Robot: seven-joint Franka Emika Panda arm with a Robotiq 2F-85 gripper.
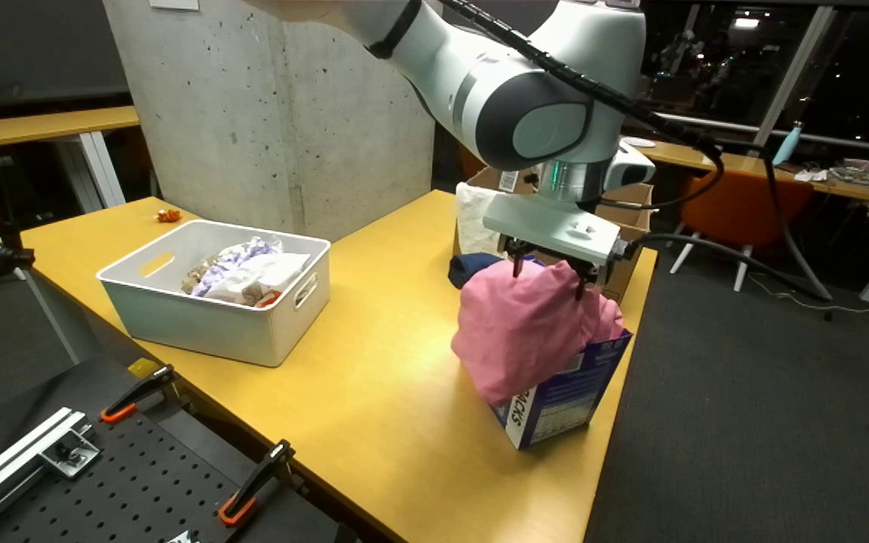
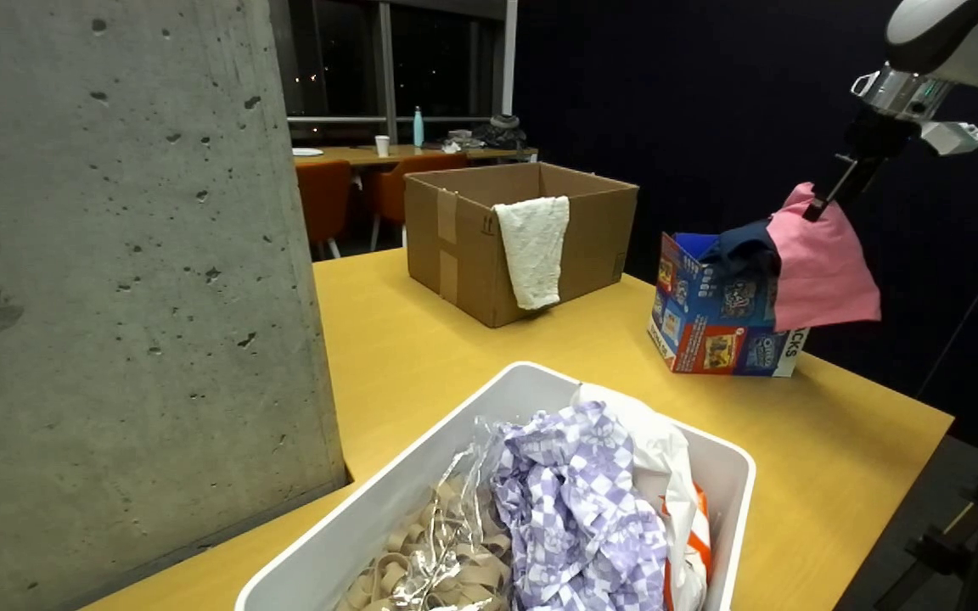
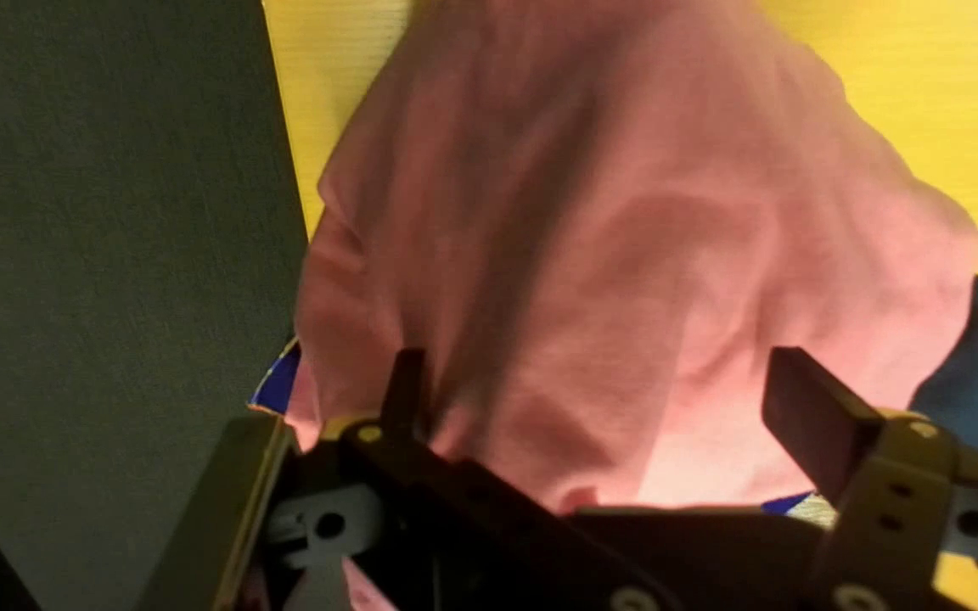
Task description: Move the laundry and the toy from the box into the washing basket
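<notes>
A pink cloth (image 1: 521, 335) drapes over the open top and one side of a blue printed snack box (image 1: 566, 403). It also shows in an exterior view (image 2: 824, 271) and fills much of the wrist view (image 3: 642, 212). A dark blue cloth (image 2: 744, 250) lies at the box's top beside it. My gripper (image 1: 548, 280) points down at the pink cloth. In the wrist view my gripper's fingers (image 3: 598, 365) are wide apart, with pink cloth below and between them. A white basket (image 1: 193, 320) with handle holes stands apart on the table. I cannot identify a toy.
The basket holds purple checked material (image 2: 578, 501), white plastic and tan paper. A cardboard box (image 2: 468, 246) stands on the table with a white towel (image 2: 533, 255) over its edge. A concrete pillar (image 1: 276, 113) borders the table. A small orange thing (image 1: 168, 216) lies behind the basket.
</notes>
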